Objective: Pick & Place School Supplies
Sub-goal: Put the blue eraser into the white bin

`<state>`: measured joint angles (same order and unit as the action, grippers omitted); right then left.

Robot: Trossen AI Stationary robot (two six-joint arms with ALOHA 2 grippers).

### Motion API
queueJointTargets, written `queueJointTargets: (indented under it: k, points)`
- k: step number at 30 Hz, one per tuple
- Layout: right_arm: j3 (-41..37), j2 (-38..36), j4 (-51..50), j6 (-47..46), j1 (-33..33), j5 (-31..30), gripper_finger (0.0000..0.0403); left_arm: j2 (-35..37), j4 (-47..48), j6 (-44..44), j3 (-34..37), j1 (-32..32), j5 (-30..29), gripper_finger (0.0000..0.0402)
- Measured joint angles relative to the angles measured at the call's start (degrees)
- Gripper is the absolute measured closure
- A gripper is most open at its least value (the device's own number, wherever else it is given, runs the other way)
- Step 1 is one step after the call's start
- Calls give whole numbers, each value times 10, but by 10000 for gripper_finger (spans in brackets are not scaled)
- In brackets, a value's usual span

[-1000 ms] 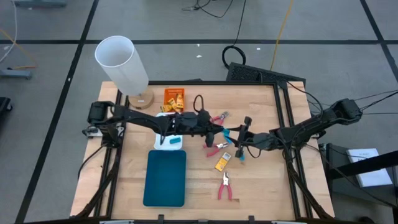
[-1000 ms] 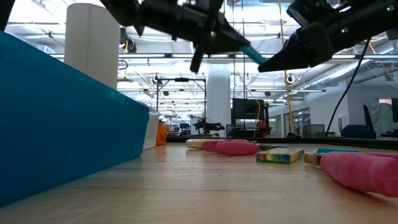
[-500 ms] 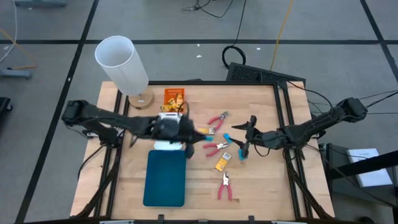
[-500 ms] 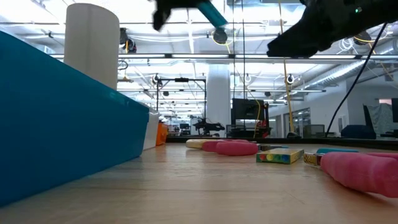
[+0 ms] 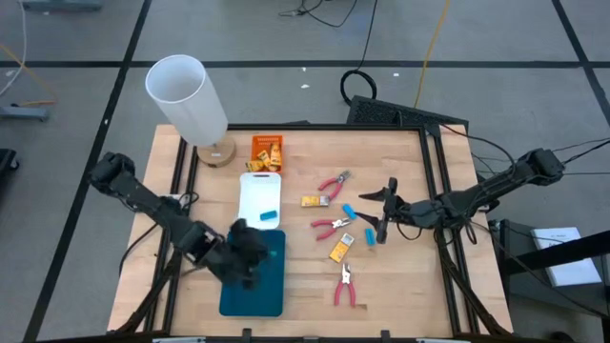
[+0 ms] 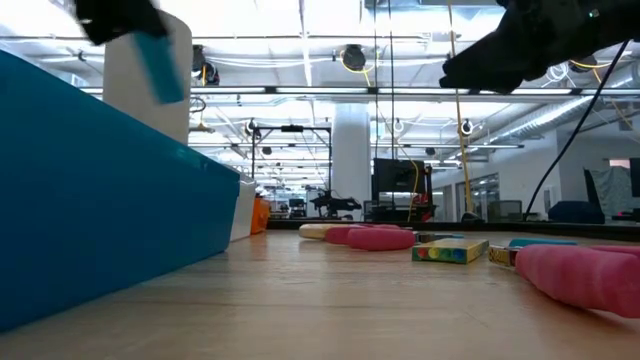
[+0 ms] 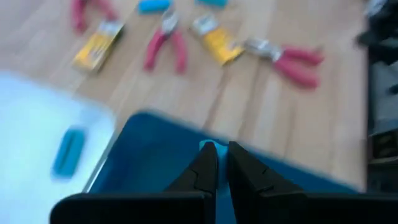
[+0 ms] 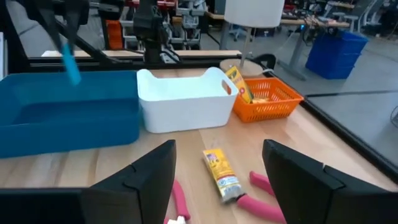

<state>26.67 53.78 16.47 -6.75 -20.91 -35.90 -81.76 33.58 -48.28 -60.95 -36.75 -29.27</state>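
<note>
My left gripper (image 5: 250,251) hangs over the teal tray (image 5: 255,291) at the near left, shut on a light-blue piece (image 6: 162,68). My right gripper (image 5: 380,212) stands open at mid-right, above the loose supplies, with nothing between its fingers. On the wood lie yellow packets (image 5: 315,201) (image 5: 341,249), red-handled tools (image 5: 334,181) (image 5: 332,227) (image 5: 345,286) and light-blue pieces (image 5: 349,210) (image 5: 370,235). Another light-blue piece (image 5: 270,213) lies in the white tray (image 5: 255,189). My left gripper pinches the light-blue piece by its upper end (image 7: 208,146) between its two fingers, which slant down. The piece (image 8: 69,62) hangs below the fingers, tilted, and is lifted clear above the teal tray (image 8: 62,115).
An orange tray (image 5: 269,150) with yellow packets stands behind the white tray. A tall white cylinder (image 5: 186,93) rises at the far left corner. Bare wood lies along the near edge, to the right of the teal tray.
My left gripper has swung from the table's middle toward the near left edge, over the teal tray, turning as it went and carrying the light-blue piece away from my right gripper's tip. My right gripper has drawn back a little toward the right edge.
</note>
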Motion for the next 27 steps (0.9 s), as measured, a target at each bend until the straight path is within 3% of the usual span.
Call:
queueJointTargets:
  k: [5, 16, 23, 27]
  points:
    - [-5, 0, 1, -22, 0, 0, 173, 0, 90, -117, 10, -47, -34, 384]
    - [-6, 0, 16, -19, 0, 0, 179, 1, -64, -166, 145, -56, 43, 384]
    - [-6, 0, 17, -11, 0, 0, 181, 1, -113, -161, 172, -49, 63, 384]
    - [-6, 0, 17, -11, 0, 0, 181, 1, -112, -175, 172, -39, 65, 335]
